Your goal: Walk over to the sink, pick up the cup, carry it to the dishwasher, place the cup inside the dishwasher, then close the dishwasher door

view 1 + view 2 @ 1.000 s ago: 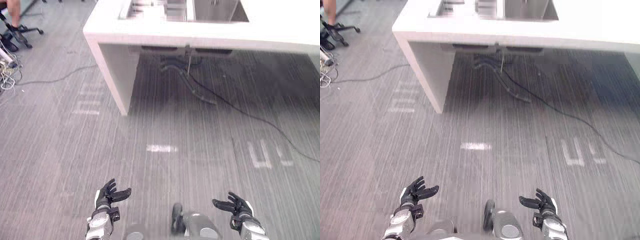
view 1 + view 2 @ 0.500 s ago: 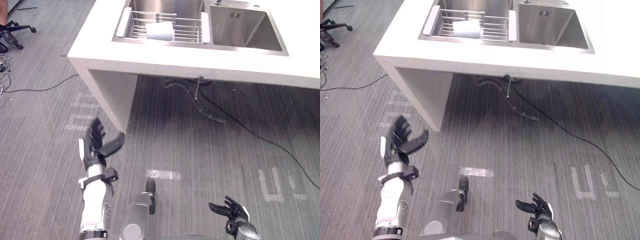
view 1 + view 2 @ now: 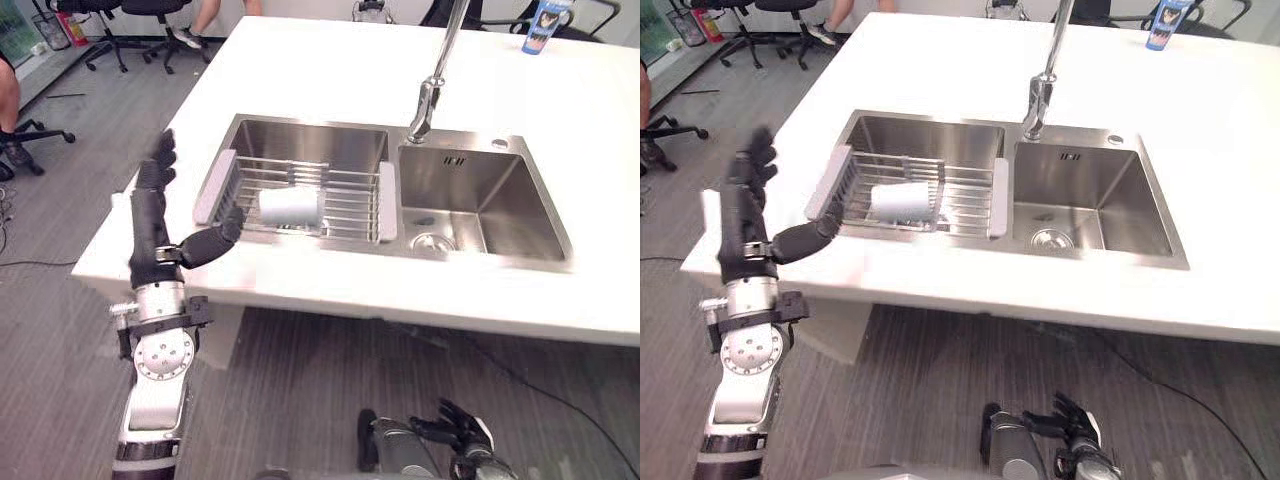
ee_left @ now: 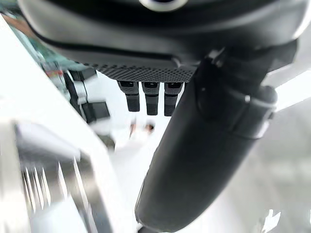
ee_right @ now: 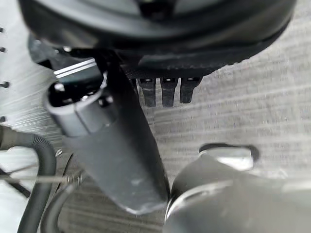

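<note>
A white cup point(image 3: 290, 207) lies on its side on a wire rack point(image 3: 345, 205) set across the left basin of a steel double sink point(image 3: 480, 200). My left hand point(image 3: 150, 220) is raised beside the counter's left front corner. Its fingers are straight and point up, and its thumb reaches toward the rack, a short way left of the cup and apart from it. In the left wrist view the left hand's thumb point(image 4: 204, 145) stands free with nothing held. My right hand point(image 3: 462, 432) hangs low over the floor with its fingers spread, and its thumb point(image 5: 112, 150) holds nothing.
The sink sits in a wide white counter point(image 3: 330, 70), with a tall faucet point(image 3: 435, 75) between the basins. A blue container point(image 3: 545, 25) stands at the far right. Office chairs point(image 3: 130, 20) and a person's legs are on the grey carpet to the left.
The whole view has shifted: the sink is now much closer and seen from above. My left arm has risen from knee height to the counter edge. The right hand stays low.
</note>
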